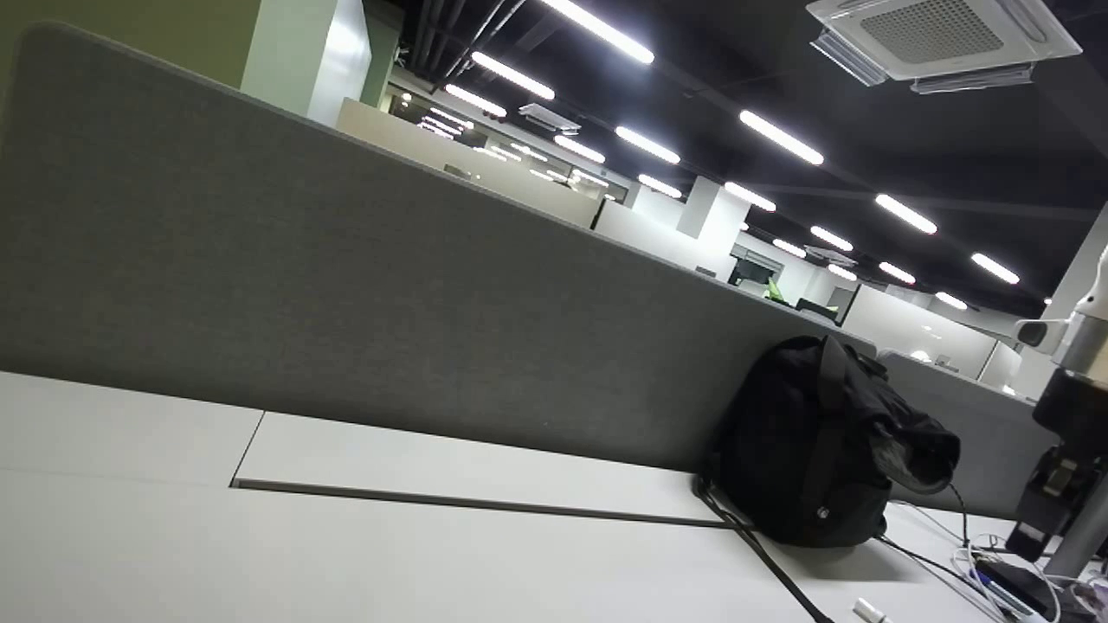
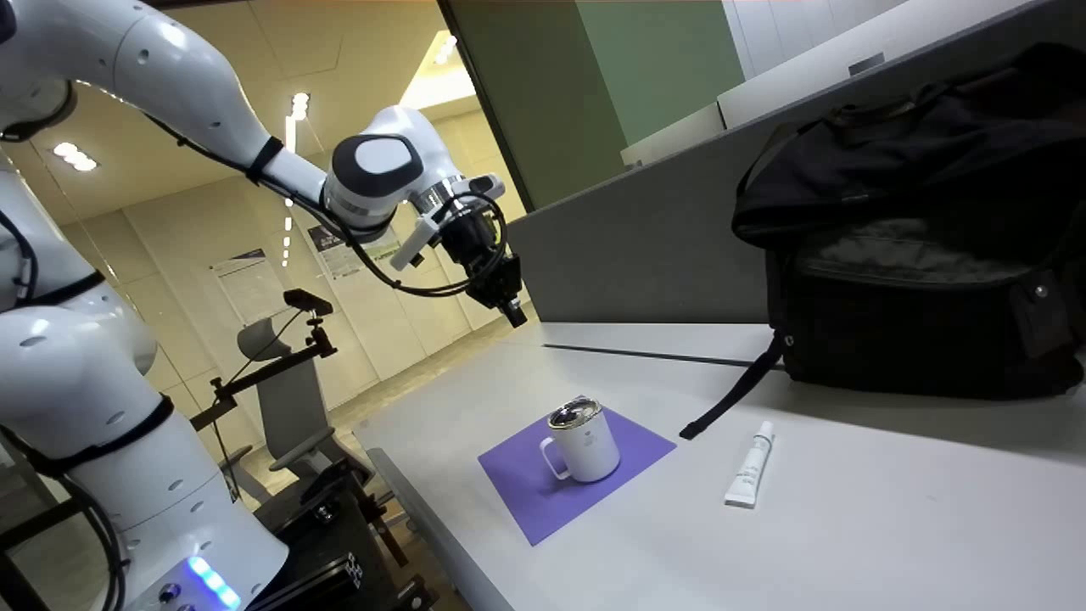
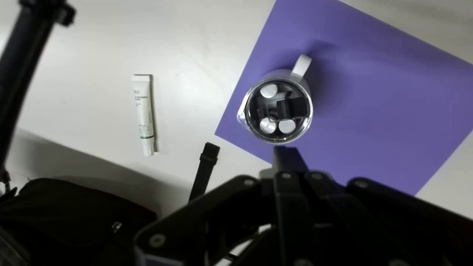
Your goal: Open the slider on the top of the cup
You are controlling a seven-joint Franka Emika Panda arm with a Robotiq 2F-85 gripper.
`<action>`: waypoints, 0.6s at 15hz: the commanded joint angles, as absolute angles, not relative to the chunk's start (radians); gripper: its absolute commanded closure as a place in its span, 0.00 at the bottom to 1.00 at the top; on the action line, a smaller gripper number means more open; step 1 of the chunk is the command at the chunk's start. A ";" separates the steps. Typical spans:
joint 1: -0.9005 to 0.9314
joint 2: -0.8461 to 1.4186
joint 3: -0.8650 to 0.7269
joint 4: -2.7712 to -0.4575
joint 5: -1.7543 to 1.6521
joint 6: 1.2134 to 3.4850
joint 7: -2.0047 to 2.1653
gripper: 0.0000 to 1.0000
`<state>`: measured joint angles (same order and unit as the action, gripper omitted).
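A white cup point(image 2: 590, 450) with a handle and a clear lid stands upright on a purple mat point(image 2: 543, 509). In the wrist view the cup point(image 3: 302, 66) shows from above. A black slider point(image 3: 293, 108) lies on its round lid point(image 3: 275, 137), right of the lid's middle, with several pale round spots around it. My gripper point(image 3: 290, 149) is shut, its fingertips together with nothing between them. In an exterior view the gripper point(image 2: 516, 316) hangs well above the table, up and left of the cup, not touching it. The cup is out of view in an exterior view.
A white tube point(image 2: 750, 471) lies on the white table point(image 2: 891, 509). A black bag point(image 2: 916, 280) stands behind it, its strap point(image 2: 738, 390) reaching toward the mat. A grey partition point(image 1: 415, 285) runs along the back. A black pole point(image 3: 22, 66) stands at a corner of the wrist view.
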<state>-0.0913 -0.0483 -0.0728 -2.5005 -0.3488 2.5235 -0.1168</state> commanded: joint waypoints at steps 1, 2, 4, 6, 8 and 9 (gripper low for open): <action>-0.086 0.028 -0.076 -2.485 -0.296 2.607 -0.144 1.00; -0.086 0.049 -0.076 -2.482 -0.287 2.625 -0.153 1.00; -0.086 0.094 -0.076 -2.475 -0.281 2.656 -0.155 1.00; -0.086 0.138 -0.076 -2.468 -0.271 2.685 -0.158 1.00; -0.086 0.185 -0.077 -2.456 -0.265 2.705 -0.159 1.00; -0.086 0.208 -0.079 -2.449 -0.263 2.711 -0.162 1.00</action>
